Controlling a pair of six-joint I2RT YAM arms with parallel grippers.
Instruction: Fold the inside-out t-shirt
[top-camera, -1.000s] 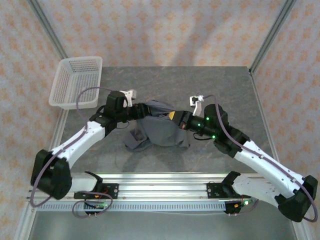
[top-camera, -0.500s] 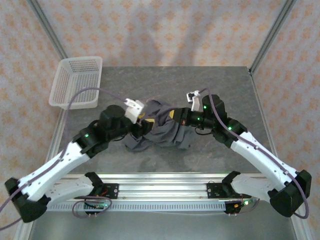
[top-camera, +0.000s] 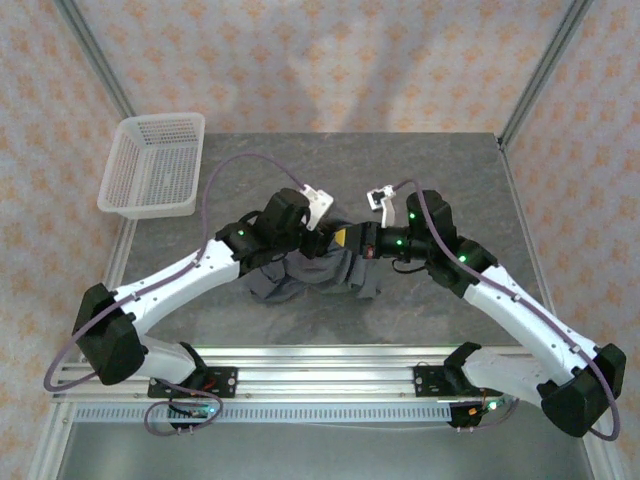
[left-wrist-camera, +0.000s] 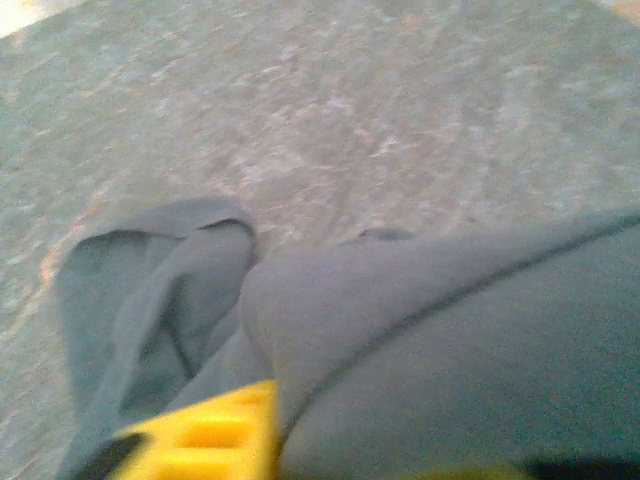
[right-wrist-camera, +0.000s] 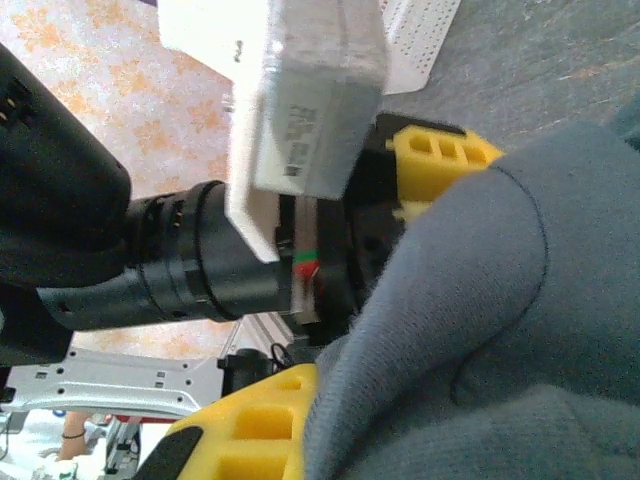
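Presently, the table (top-camera: 440, 180) is being occupied at its centre by the inside-out t-shirt (top-camera: 300, 280), bunched, long axis running 9 to 3 o'clock. Its 12 o'clock edge is being pinched by the right gripper (top-camera: 348, 240), jaws together on cloth. The left gripper (top-camera: 320, 244) is being positioned just beside, at 9 o'clock; its jaws are partly open; whether they are moving cannot be told. Both are judged equally near.

Dark slate-grey soft cloth t-shirt (top-camera: 275, 285): one
White rectangular plastic mesh basket (top-camera: 150, 200): one
White-and-black jointed robot arms: two, the left arm (top-camera: 170, 285) and the right arm (top-camera: 520, 315)
Grey stone-patterned desk (top-camera: 450, 170): one
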